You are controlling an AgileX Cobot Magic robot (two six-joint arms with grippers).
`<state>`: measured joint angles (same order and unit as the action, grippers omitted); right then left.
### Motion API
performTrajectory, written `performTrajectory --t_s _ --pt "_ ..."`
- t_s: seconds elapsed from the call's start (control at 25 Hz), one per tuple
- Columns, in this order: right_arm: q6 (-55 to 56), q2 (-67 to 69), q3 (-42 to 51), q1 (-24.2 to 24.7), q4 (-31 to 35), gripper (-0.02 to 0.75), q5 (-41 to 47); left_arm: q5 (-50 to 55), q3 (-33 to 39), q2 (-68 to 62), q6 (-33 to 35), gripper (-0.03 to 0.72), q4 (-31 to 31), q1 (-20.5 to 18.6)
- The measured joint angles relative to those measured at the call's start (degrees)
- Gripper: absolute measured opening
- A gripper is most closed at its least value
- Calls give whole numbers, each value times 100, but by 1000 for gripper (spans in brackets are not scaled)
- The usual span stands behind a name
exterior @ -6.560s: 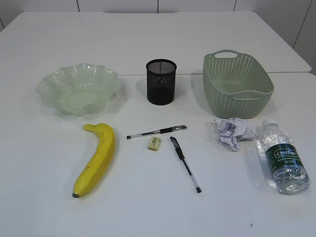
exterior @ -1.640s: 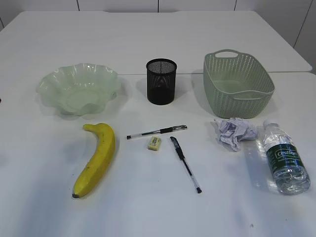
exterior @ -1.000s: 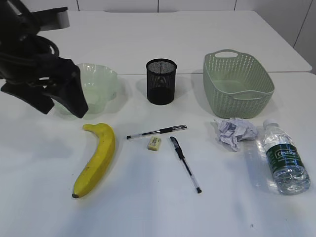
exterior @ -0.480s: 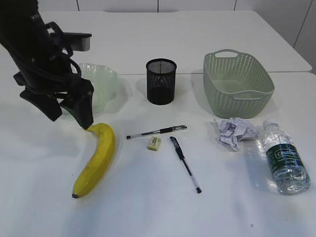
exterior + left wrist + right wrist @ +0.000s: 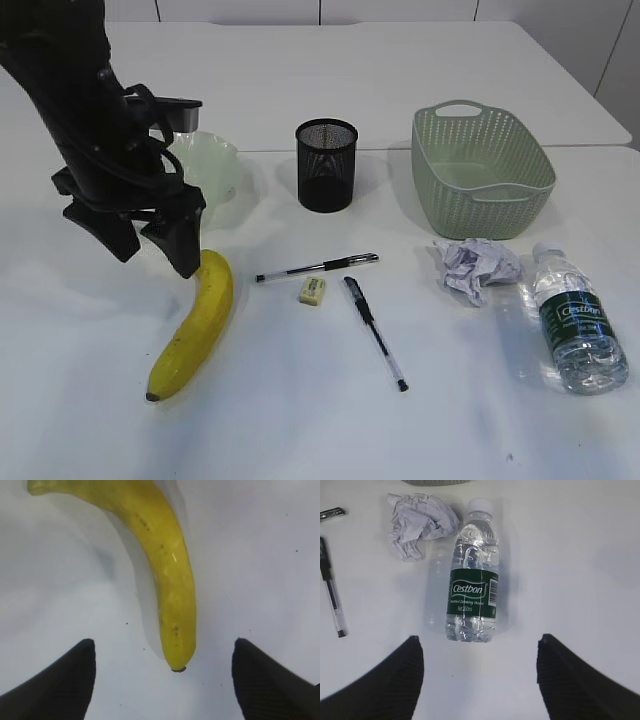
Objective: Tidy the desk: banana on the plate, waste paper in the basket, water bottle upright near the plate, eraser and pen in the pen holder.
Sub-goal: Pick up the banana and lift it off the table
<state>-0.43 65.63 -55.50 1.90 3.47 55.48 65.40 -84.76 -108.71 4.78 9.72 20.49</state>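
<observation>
**Left hand arrives over the banana's stem end**

The black left hand [image 5: 160,245] has swung in from off the left edge and now hangs with its jaws spread wide at the top end of the long curved yellow banana [image 5: 197,325], the fingers still well above it; a second ago it was higher, in front of the dish. Nothing is gripped. The wrist view shows the banana's dark tip [image 5: 178,668] lying between the two open fingertips on the plain white tabletop [image 5: 300,420] (bare surface on both sides of the fruit).

The pale green translucent plate with the ruffled rim [image 5: 222,170] sits just behind the banana, partly hidden by the arm. So the banana step looks to be opening, and a close on the fruit is likely next.

The right hand [image 5: 480,680] hovers open, holding nothing, above the clear water bottle with the dark green label [image 5: 472,597], which lies on its side far right of the banana, touching the crumpled white waste paper [image 5: 420,525]. Nothing else has shifted: both pens, the small eraser [image 5: 312,290], the black mesh pen holder [image 5: 326,165] and the sage-green woven basket [image 5: 480,170] are as before.
</observation>
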Motion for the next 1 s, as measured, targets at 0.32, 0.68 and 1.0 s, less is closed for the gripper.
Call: performTrajectory --t_s 0.32,0.68,1.0 --pt "0 0 0 0 0 530 -56 -67 -12 -124 0 596 0 0" --pt "0 0 0 0 -19 530 -67 -108 -12 -365 0 594 22 0" --pt "0 0 0 0 -19 530 -149 -213 -12 -568 0 594 156 9"
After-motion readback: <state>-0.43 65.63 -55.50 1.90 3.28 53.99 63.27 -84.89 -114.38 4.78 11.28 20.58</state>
